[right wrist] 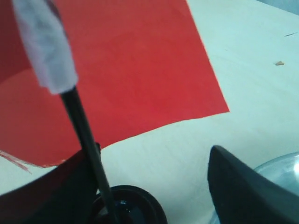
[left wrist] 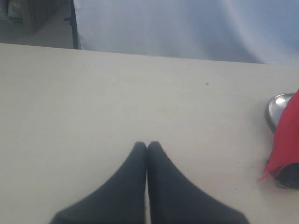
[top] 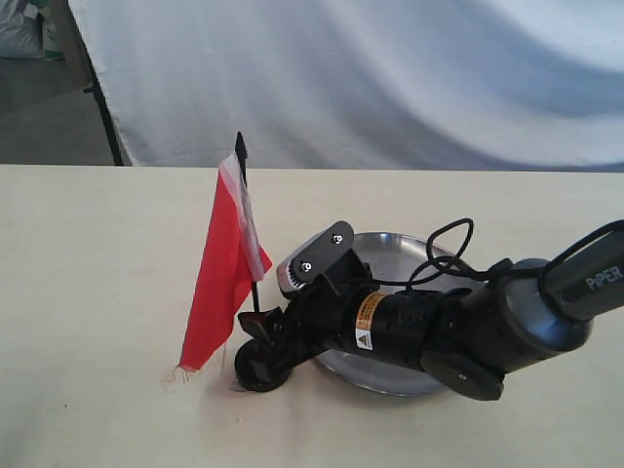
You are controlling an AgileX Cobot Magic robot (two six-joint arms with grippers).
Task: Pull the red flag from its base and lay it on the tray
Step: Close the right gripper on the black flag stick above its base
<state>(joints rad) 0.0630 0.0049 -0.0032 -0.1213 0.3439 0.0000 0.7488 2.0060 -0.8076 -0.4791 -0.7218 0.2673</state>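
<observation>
The red flag point(top: 226, 263) stands upright on its thin black stick point(top: 242, 156), which is set in the round black base point(top: 255, 369) on the table. My right gripper point(top: 268, 341) reaches across the steel tray point(top: 400, 249) to the base. In the right wrist view the gripper point(right wrist: 149, 186) is open, with the stick point(right wrist: 86, 135) close against one finger point(right wrist: 46, 191), the other finger point(right wrist: 243, 186) well apart, and the base point(right wrist: 135, 205) between them. The left gripper point(left wrist: 147, 145) is shut on nothing above bare table, left of the flag point(left wrist: 286, 140).
A white cloth backdrop point(top: 370, 78) hangs behind the table's far edge. A dark stand leg point(top: 102, 107) is at the back left. The tray's rim point(left wrist: 275, 105) shows at the edge of the left wrist view.
</observation>
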